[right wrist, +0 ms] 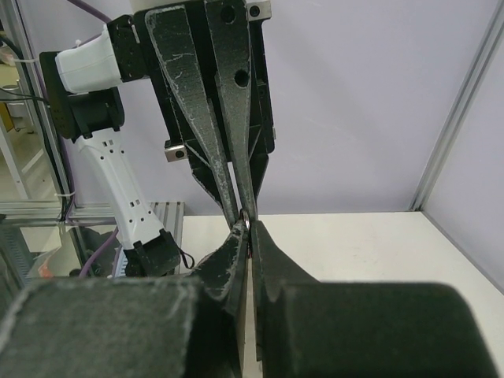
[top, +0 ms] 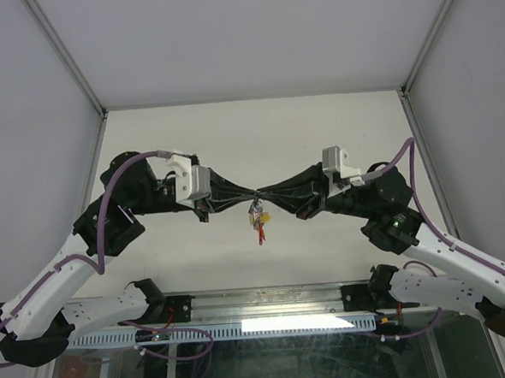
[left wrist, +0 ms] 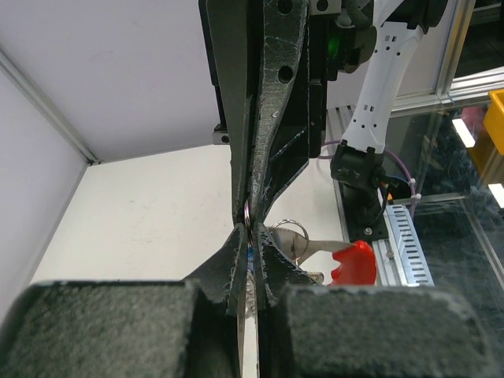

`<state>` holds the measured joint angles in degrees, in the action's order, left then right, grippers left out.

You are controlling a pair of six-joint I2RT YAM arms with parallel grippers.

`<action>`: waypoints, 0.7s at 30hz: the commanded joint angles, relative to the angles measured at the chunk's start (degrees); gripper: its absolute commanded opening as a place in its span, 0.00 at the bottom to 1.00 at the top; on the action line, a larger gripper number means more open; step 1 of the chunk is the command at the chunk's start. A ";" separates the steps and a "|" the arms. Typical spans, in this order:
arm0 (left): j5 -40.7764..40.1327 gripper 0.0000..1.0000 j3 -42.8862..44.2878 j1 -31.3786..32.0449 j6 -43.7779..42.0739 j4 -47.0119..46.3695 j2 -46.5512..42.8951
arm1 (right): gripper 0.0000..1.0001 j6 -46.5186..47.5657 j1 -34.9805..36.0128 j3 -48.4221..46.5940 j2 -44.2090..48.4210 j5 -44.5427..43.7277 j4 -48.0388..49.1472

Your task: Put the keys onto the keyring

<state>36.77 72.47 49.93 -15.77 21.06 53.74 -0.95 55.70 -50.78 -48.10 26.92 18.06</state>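
Here, nearest the camera in the top view, both arms are rising from their bases at the near edge of the table (top: 334, 124) and bending inward, so that the two grippers are meeting tip to tip in the air above the middle of the tabletop. The left gripper (top: 245, 195) is reaching in from the left with its jaws pressed fully together. In its own wrist view a sliver of blue is showing between the closed fingers (left wrist: 236, 260), and I cannot tell whether they are pinching the wire or a key. The right gripper (top: 266, 193) is coming in from the opposite side, its jaws closed tight on the keyring (top: 256, 200). In the right wrist view the ring's silvery edge (right wrist: 246, 223) is glinting exactly where the two sets of fingertips are touching. The keys (top: 259, 219) are hanging in a small cluster directly beneath that meeting point, clear of the table, with yellow and red heads showing. From the left wrist camera a red key head (left wrist: 354, 264) is sticking out to the right on a silvery blade, just past the fingertips. Beyond the grippers, the pale tabletop is running back to the rear wall.
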 commanded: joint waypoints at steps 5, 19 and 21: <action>0.28 0.00 0.41 0.50 -1.41 0.48 0.20 | 0.29 4.63 0.18 -7.89 1.54 2.16 -12.50; -2.59 0.00 3.47 0.52 -5.49 8.15 2.56 | 0.37 14.38 0.19 -23.97 -4.44 1.04 -43.23; -2.58 0.00 3.93 0.52 -5.95 9.11 3.13 | 0.38 15.63 0.15 -26.13 -6.31 1.19 -46.55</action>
<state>34.87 72.84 49.95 -19.55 30.00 56.34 10.85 55.70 -71.99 -51.44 27.92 -19.27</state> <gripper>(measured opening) 0.006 0.371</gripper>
